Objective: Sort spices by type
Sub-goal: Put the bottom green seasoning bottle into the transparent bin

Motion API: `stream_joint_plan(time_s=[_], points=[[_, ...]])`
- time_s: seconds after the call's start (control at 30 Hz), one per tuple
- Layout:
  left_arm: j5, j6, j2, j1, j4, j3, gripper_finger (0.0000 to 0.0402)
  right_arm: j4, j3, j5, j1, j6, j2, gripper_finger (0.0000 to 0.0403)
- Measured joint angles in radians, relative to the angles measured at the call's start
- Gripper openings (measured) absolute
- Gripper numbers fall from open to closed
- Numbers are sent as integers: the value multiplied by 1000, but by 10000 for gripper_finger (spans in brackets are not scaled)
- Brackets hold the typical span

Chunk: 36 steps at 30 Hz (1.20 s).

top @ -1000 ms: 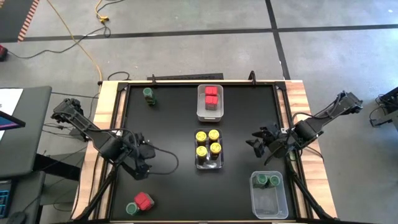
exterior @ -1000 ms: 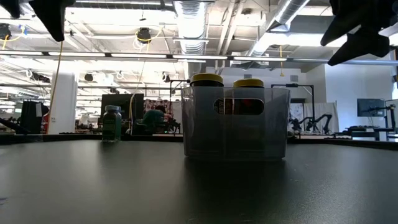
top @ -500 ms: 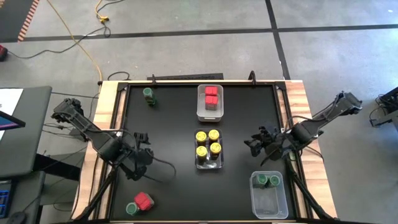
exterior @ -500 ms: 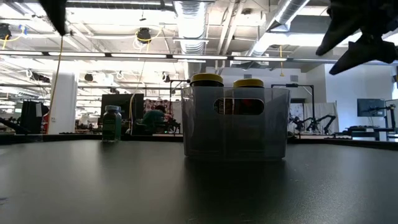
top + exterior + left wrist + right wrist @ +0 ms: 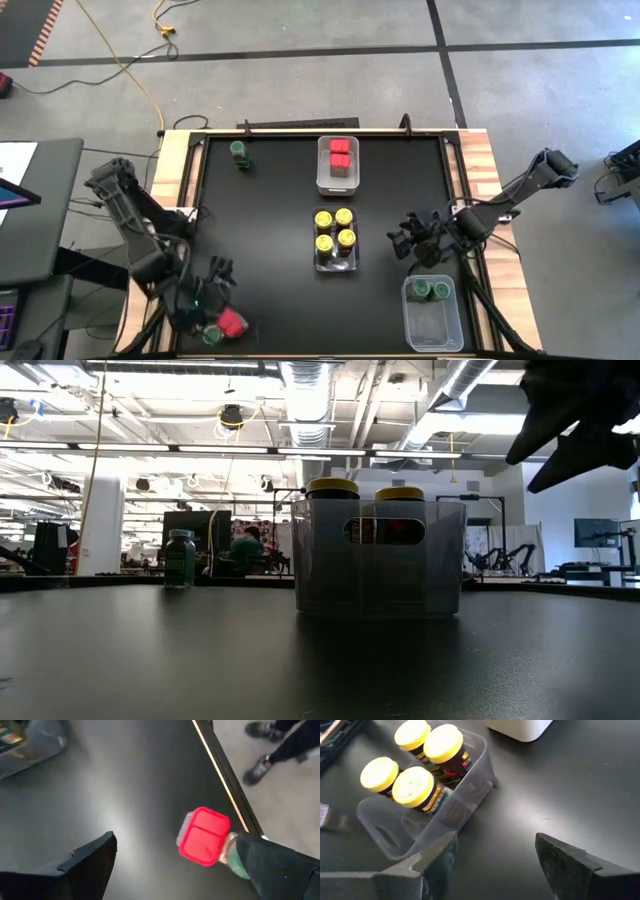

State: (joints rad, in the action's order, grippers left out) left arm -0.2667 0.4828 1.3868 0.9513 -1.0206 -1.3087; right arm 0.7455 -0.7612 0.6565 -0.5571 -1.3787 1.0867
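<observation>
On the black table [image 5: 270,200] we count three clear bins: one [image 5: 337,183] holds two red square-topped containers [image 5: 340,157], one [image 5: 336,262] four yellow-lidded jars [image 5: 334,230], one [image 5: 432,322] two green-lidded jars [image 5: 430,290]. The left gripper [image 5: 175,860], fingers apart, hovers over a loose red container [image 5: 203,836]; the right gripper [image 5: 495,857] gapes.

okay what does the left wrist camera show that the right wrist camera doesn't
Only the left wrist view shows the red square-topped container near the table's edge, a green-lidded jar right beside it and partly hidden by a finger, and a person's shoes on the floor beyond. Only the right wrist view shows the four yellow-lidded jars in their clear bin. Both show the black tabletop and an open gripper's two dark fingers.
</observation>
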Motion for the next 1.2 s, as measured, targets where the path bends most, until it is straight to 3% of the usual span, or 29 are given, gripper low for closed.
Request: stream_joint_plan(time_s=[0.23, 0.4, 1.2], points=[[83, -24, 283, 20, -195, -279, 391, -11, 0, -5, -44, 48, -31, 295], [87, -48, 398, 39, -233, -423, 391, -33, 0, -5, -58, 77, -50, 295], [-78, 13, 413, 217, -192, -384, 391, -233, 0, 6, -21, 70, -42, 295]])
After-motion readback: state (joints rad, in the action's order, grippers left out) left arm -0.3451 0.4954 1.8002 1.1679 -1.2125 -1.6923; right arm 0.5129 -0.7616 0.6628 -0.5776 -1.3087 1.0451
